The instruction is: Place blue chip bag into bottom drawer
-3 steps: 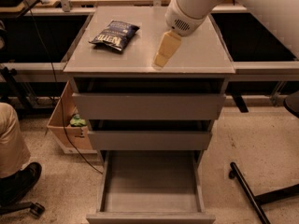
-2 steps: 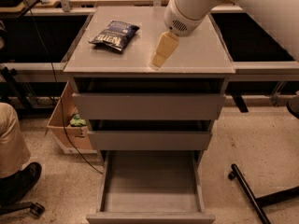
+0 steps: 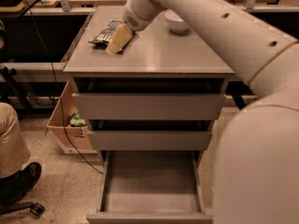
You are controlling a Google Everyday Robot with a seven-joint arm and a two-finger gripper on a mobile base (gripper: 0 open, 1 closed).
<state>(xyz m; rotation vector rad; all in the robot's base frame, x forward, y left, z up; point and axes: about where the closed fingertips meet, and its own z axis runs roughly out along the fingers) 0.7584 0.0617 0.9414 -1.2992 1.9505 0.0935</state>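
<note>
While the bottom drawer (image 3: 150,183) stands pulled far out below, the blue chip bag (image 3: 103,33) lies flat on the worktop (image 3: 177,55), near its left edge and toward the back left corner. Its long axis runs slanted, from the left edge toward the back edge. The gripper (image 3: 116,43) covers the bag's right side; how far it is open, or whether it grips the bag, I cannot tell. A white bowl (image 3: 176,20) stands near the back edge, well apart.

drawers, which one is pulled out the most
The bottom drawer: its tray stands far out, while the top drawer and middle drawer are barely out. The gripper is above the cabinet top, at the blue chip bag.
</note>
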